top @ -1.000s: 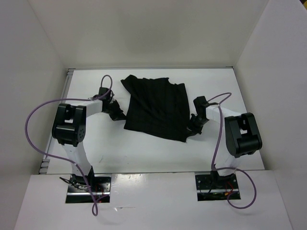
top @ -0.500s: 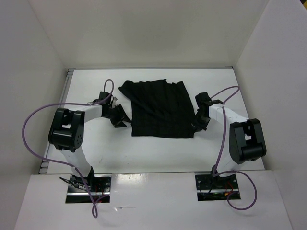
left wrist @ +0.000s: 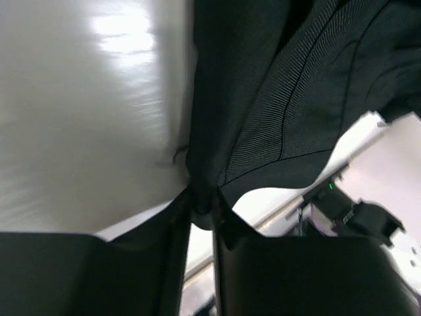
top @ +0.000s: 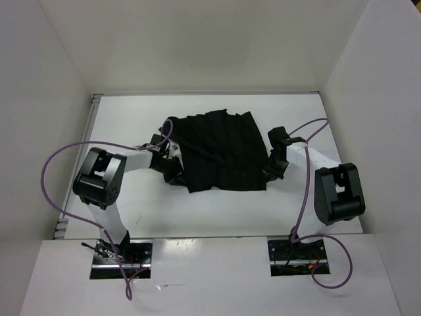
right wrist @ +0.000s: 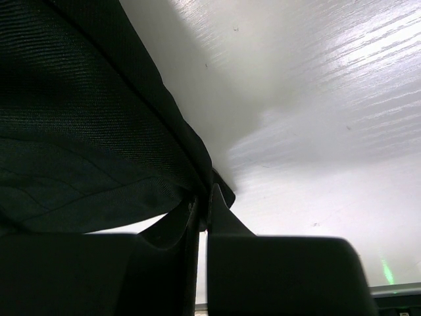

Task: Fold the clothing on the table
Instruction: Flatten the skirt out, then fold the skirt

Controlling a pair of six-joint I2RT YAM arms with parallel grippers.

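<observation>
The black clothing (top: 223, 151) lies roughly square and spread on the white table (top: 197, 214), with faint ribbed lines. My left gripper (top: 176, 172) is at its near left corner. In the left wrist view the narrow jaws of the left gripper (left wrist: 201, 201) pinch a bunched fold of the clothing (left wrist: 276, 99). My right gripper (top: 268, 172) sits at the garment's near right corner. In the right wrist view the right gripper (right wrist: 204, 197) is shut on the edge of the clothing (right wrist: 79, 131), which hangs lifted off the table there.
White walls (top: 59, 79) stand on the left, back and right of the table. Purple cables (top: 56, 171) loop from both arms. The arm bases (top: 122, 253) are at the near edge. Bare tabletop lies in front of and behind the garment.
The left gripper let go, moved right to the garment's near left corner and closed on it. The garment's left side has shifted and its left near corner hangs lower. The right arm holds still.
</observation>
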